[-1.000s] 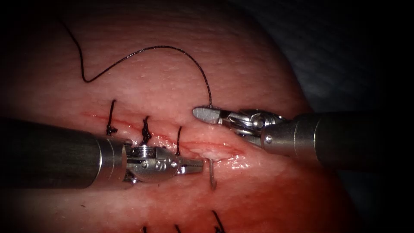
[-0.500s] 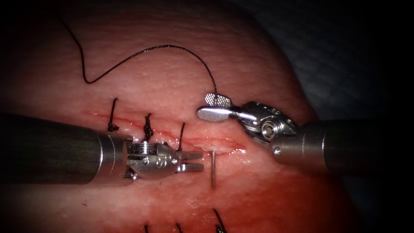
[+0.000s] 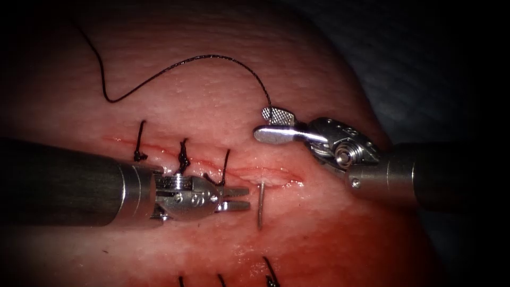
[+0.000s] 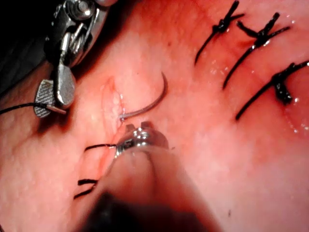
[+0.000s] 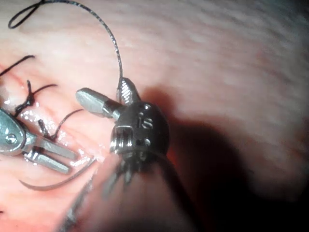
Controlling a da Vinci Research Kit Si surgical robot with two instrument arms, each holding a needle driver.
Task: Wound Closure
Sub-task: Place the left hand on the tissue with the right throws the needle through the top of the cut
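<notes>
The curved needle (image 3: pixel 260 204) stands free just past the tip of my left tool (image 3: pixel 239 197), near the right end of the cut (image 3: pixel 265 175). Its middle sits in the tissue (image 3: pixel 223 101); the tip arcs out over the cut's near side and the thread end sticks out on the far side, by my right tool's jaws. Neither tool holds it. My left tool's jaws are open and empty. My right tool (image 3: pixel 272 124) hovers over the far side of the cut, jaws open. The thread (image 3: pixel 175 65) runs down to its upper jaw and loops away to the upper left; it looks unheld.
Three dark stitches (image 3: pixel 182 157) cross the cut left of the needle, partly behind the left tool. Short cut thread ends (image 3: pixel 268 271) stick up at the near edge. Red fluid wets the tissue around the cut.
My left tool's jaws opened beside the needle. My right tool's jaws opened too and it slid right and slightly up. The needle turned a little in the tissue.
</notes>
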